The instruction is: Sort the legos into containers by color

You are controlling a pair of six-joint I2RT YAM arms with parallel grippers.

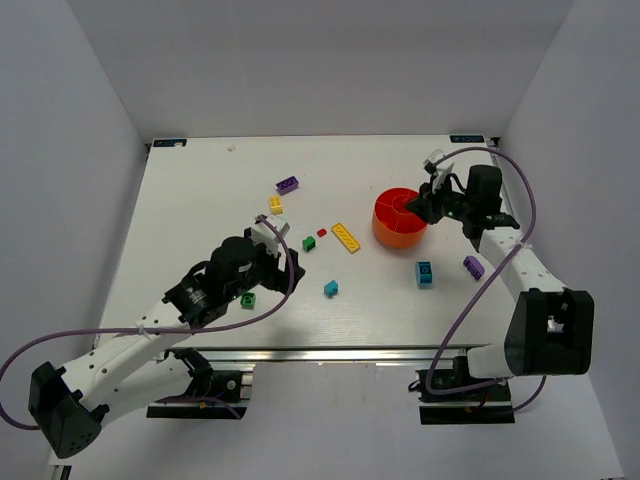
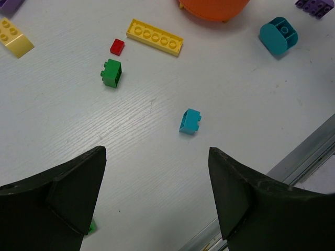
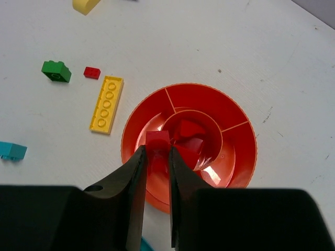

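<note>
- Legos lie scattered over the white counter (image 1: 200, 200), and one round orange-red bowl (image 1: 390, 236) stands right of the middle.
- The right end effector (image 3: 157, 152) hangs over the bowl. Its two fingers are drawn close together and pinch a red brick (image 3: 157, 139) between their tips, just beside the bowl's inner ring.
- The bowl's round centre compartment holds more red pieces (image 3: 189, 137), and dividers split the outer ring around it.
- The left end effector (image 2: 157, 157) hovers above the counter with its fingers spread wide apart.
- A small teal brick (image 2: 189, 121) lies on the counter just ahead of the gap between those fingers.
- Farther ahead, a green brick (image 2: 111, 72), a tiny red brick (image 2: 117, 46) and a long yellow plate (image 2: 155, 36) sit near one another without touching, left of the bowl.
- A rounded teal brick (image 2: 278, 35) lies on the near side of the bowl, with a purple brick (image 2: 314, 6) to its right, both clear of the bowl.
- Toward the far left, a second purple brick (image 1: 288, 184) and a yellow brick (image 1: 275, 204) lie near each other.
- Another green brick (image 1: 247, 300) lies close beside the left arm's wrist.
</note>
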